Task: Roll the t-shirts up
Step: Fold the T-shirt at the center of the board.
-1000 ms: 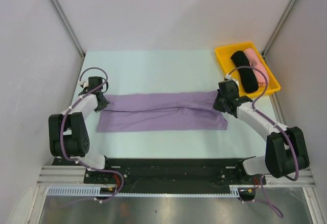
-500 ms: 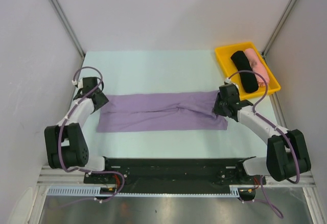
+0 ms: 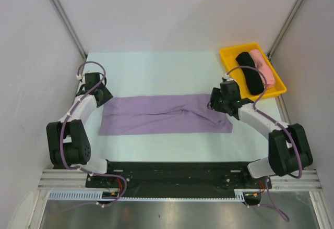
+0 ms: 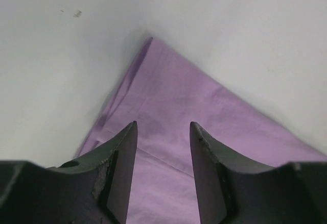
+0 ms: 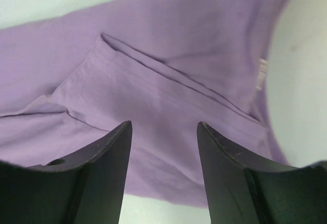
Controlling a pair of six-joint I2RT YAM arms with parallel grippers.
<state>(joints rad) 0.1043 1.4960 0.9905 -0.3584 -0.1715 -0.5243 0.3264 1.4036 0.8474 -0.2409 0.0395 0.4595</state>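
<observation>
A lavender t-shirt [image 3: 166, 114] lies folded into a long flat strip across the table. My left gripper [image 3: 103, 95] hovers open at its far left corner, and the cloth corner [image 4: 153, 76] shows ahead of the empty fingers [image 4: 125, 152]. Over the strip's right end my right gripper [image 3: 214, 104] stands open with nothing between its fingers [image 5: 115, 152]. Folds and a small white label [image 5: 261, 73] show on the cloth [image 5: 168, 71] there. A black rolled t-shirt [image 3: 249, 72] and a pink one [image 3: 261, 64] lie in the yellow tray [image 3: 229, 51].
The yellow tray sits at the table's far right corner, close behind the right arm. Grey walls stand close on the left, the right and behind. Bare pale table [image 3: 156, 72] lies beyond the strip and in front of it.
Both grippers have gone from shut to open. The left one has drawn back toward the far left corner. The right one has shifted left over the strip's right end.
</observation>
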